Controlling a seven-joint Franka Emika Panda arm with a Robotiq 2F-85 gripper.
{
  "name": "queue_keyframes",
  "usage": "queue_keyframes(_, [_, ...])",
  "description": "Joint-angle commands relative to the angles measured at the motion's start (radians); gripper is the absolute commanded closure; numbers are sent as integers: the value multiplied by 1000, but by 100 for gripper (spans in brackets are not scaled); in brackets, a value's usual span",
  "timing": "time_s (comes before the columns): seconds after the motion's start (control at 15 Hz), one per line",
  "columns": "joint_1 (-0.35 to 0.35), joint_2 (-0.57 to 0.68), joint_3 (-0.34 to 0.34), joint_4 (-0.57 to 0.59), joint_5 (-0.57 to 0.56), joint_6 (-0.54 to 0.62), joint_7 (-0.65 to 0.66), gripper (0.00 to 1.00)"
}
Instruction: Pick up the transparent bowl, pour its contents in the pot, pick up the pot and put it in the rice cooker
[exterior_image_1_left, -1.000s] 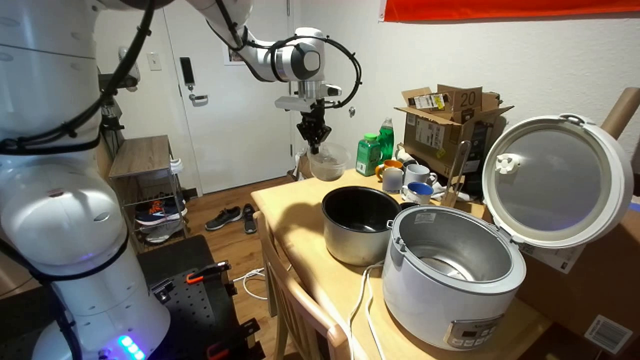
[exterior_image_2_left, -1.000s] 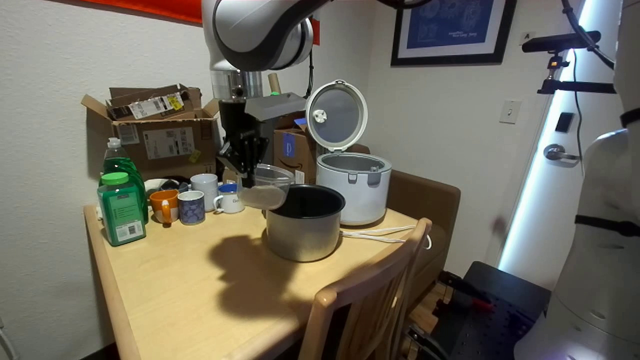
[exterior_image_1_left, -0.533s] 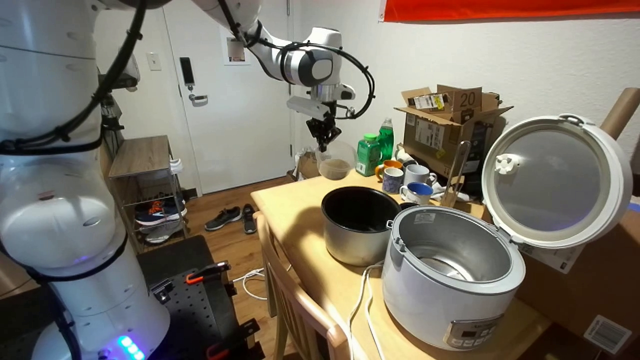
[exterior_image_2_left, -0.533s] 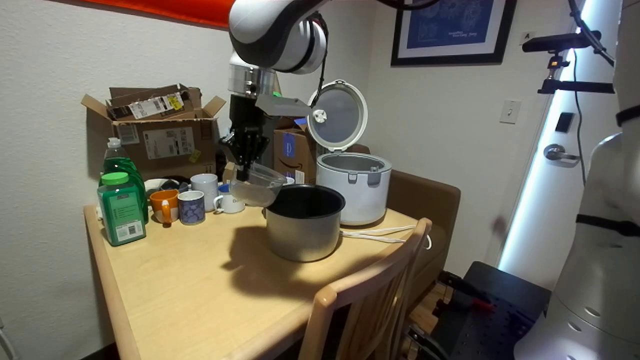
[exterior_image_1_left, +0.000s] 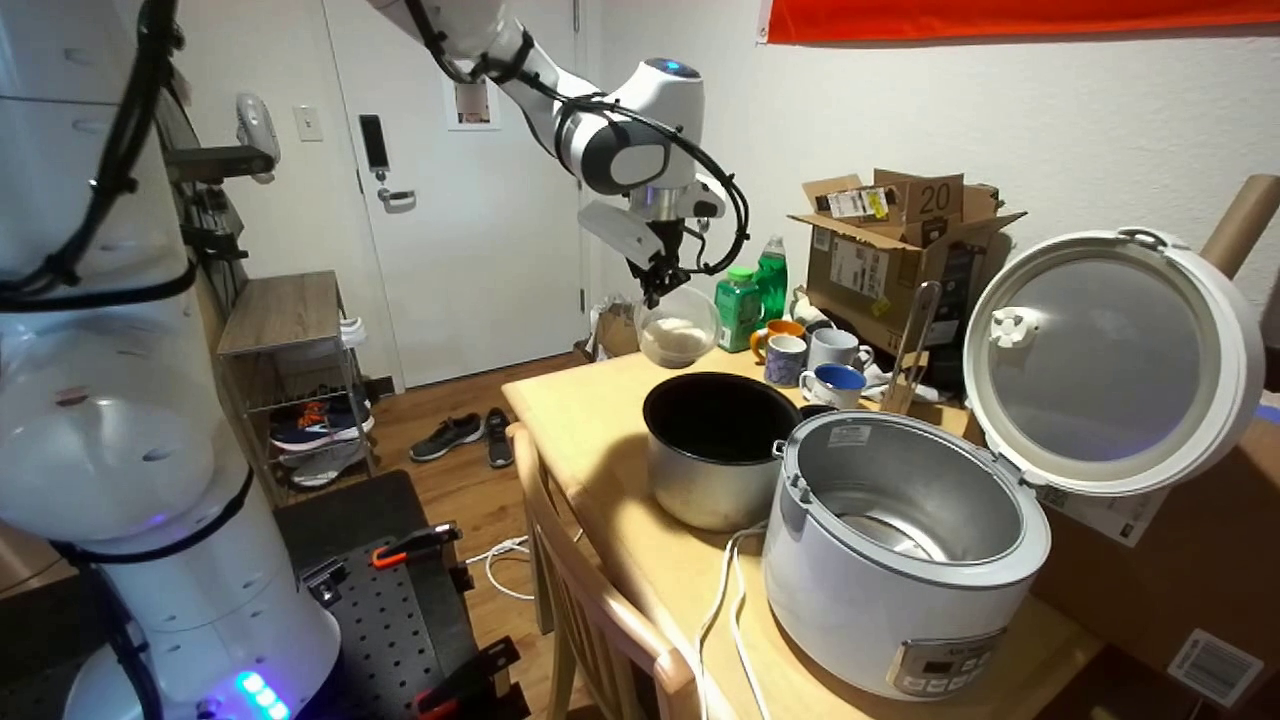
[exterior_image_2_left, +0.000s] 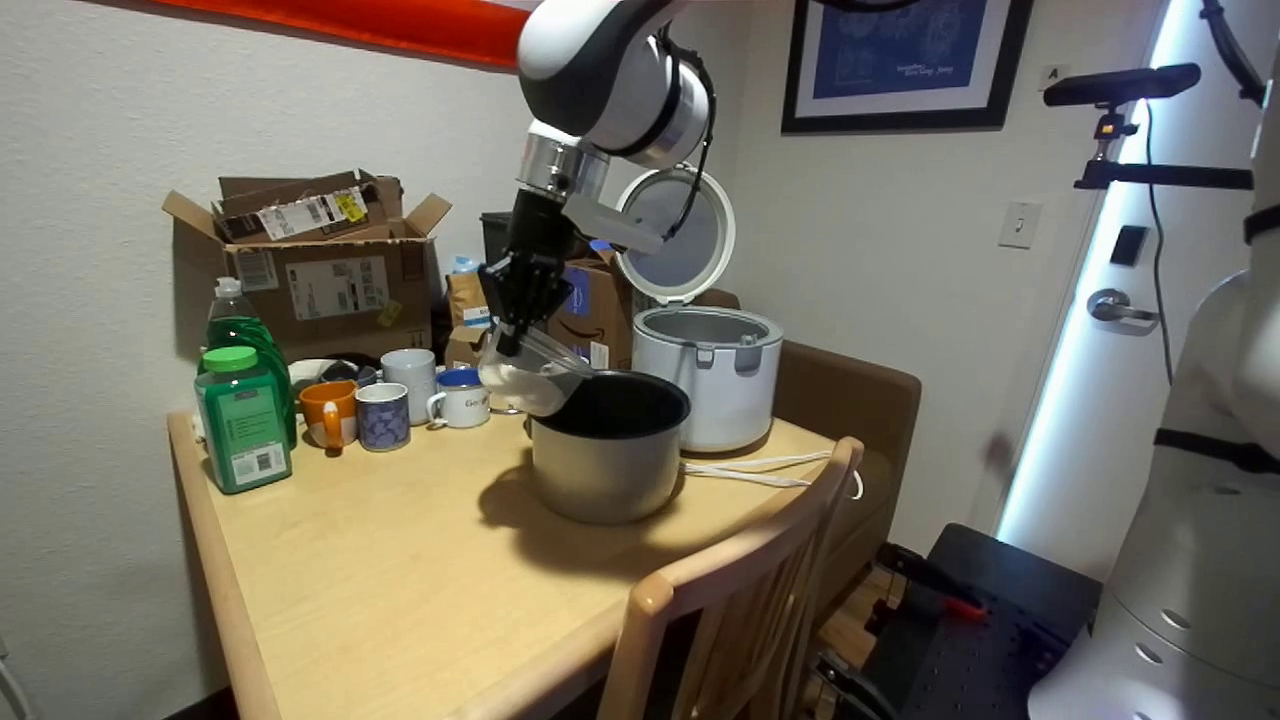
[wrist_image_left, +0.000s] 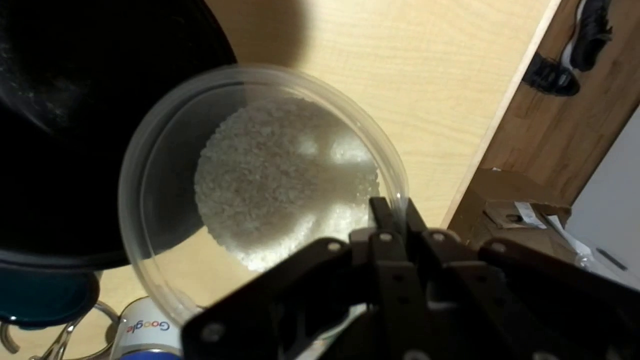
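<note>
Holding bowl (wrist_image_left: 170, 175) near "Google" mug (wrist_image_left: 148, 325)

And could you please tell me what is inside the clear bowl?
The clear bowl holds rice; what lies under the rice is hidden, and the end effector covers part of the bowl.

In the wrist view a mug (wrist_image_left: 149, 330) is showing "Google" upside down, while in an exterior view a cardboard box (exterior_image_1_left: 925, 205) is bearing "20". A wall sign (exterior_image_2_left: 1055, 77) is displaying "A" and a carton (exterior_image_2_left: 588, 312) is carrying a curved-arrow logo. Lettering on the rice cooker (exterior_image_1_left: 870, 590) and the framed poster (exterior_image_2_left: 895, 55) is looking too blurred to read.
</note>
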Motion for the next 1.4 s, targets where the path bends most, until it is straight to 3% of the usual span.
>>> queue_keyframes(0.0, [-29, -104, -3, -134, 124, 97, -94, 98])
queue_keyframes(0.53, [-60, -99, -60, -175, 515, 159, -427, 98])
queue_keyframes(1.33, [-85, -74, -100, -117, 869, 38, -840, 98])
